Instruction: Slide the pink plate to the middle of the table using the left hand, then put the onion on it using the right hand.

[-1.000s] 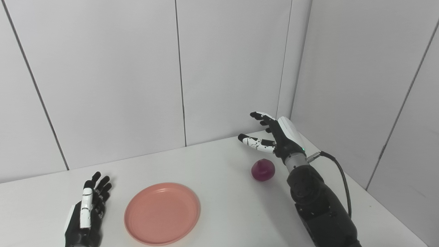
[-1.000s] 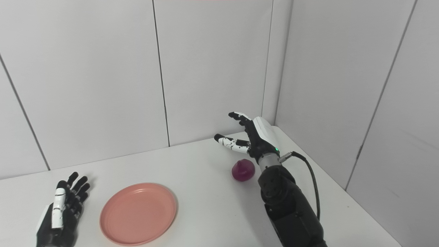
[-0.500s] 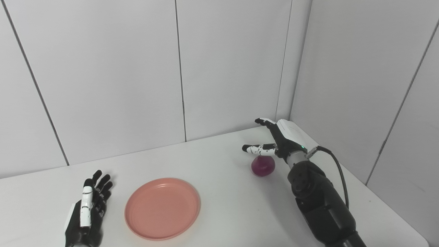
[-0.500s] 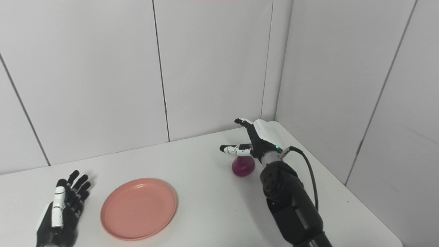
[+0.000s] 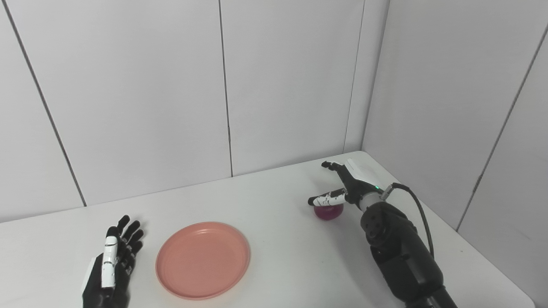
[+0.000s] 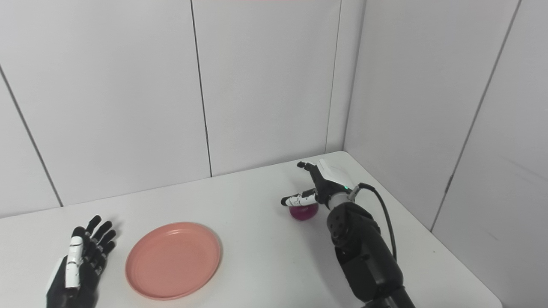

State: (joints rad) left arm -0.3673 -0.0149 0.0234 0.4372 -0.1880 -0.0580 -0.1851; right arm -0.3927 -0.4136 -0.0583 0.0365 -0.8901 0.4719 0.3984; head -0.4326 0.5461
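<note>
A round, glossy purple onion (image 5: 328, 211) sits beneath the right hand (image 5: 342, 188), fingers spread, holding nothing; pink plate (image 5: 203, 259) lies well apart.

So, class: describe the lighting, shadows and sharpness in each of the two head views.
Left eye view: soft even light, faint shadows beside the pink plate and under the right hand at the onion; all sharp. Right eye view: same flat light, no glare on the table, no blur.
</note>
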